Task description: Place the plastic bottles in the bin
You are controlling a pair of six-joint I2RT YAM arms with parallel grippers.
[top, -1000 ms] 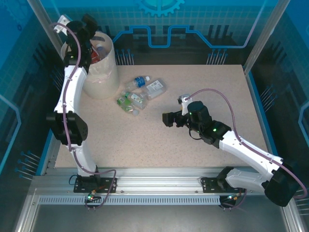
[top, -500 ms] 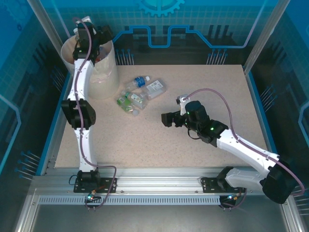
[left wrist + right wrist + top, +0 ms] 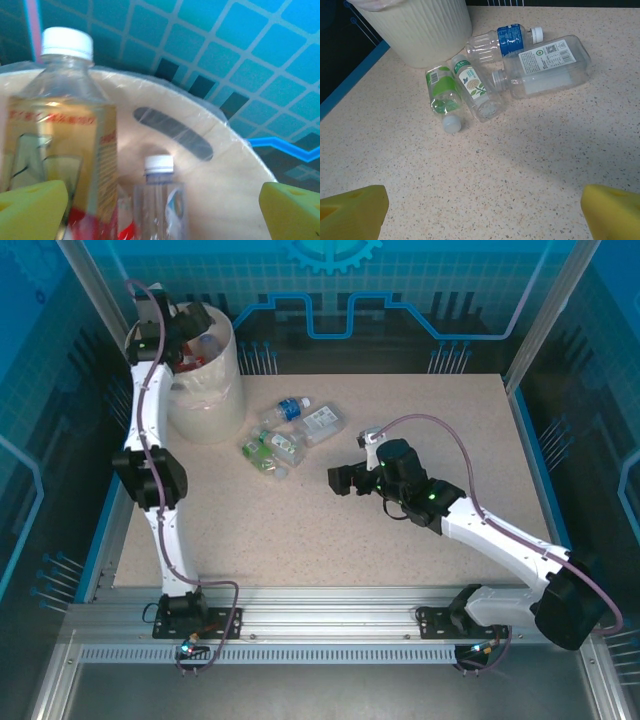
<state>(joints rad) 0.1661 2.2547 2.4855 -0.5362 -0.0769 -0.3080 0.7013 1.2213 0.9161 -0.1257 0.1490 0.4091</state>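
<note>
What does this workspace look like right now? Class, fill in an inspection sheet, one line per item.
Surface: speckled beige table, no spills seen.
Job's things: four bottles lie clustered on the table beside the bin; at least two more bottles, white-capped, are inside the lined bin.
Clutter: nothing seen.
Claws: left claw open, over the bin; right claw open, above the table, facing the four bottles.
Cables: a pink cable runs along each arm, looping above the right one.
Surroundings: blue patterned walls; metal frame at the near edge.
</note>
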